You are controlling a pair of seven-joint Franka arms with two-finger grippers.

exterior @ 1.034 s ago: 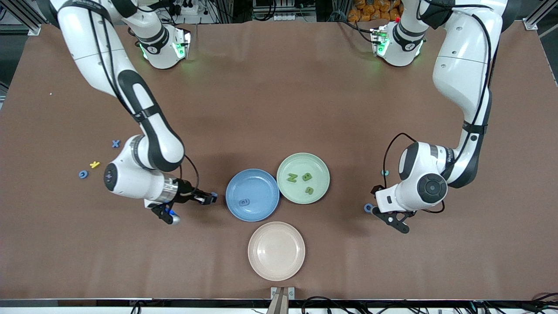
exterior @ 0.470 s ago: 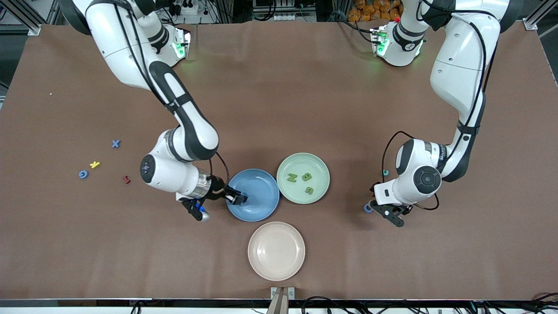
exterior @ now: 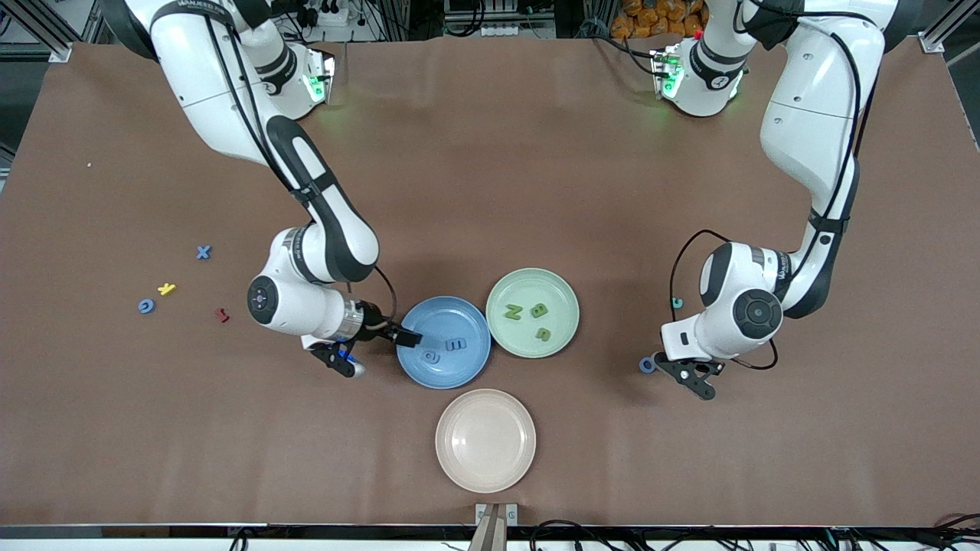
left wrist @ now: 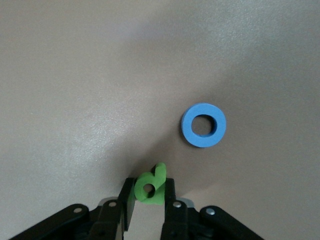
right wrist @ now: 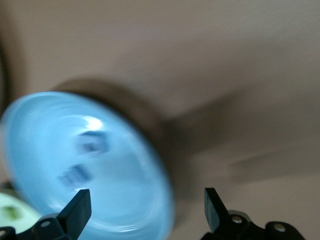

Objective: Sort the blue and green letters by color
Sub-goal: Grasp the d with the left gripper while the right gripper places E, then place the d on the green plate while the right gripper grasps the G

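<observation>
Pink plate (exterior: 485, 440); yellow letter (exterior: 166, 288) — dark red letter (exterior: 222, 314)

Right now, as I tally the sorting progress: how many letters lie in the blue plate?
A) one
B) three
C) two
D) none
C: the front view shows two blue letters lying in the blue plate, while the open right gripper hangs over the plate's rim at the right arm's end.
</observation>
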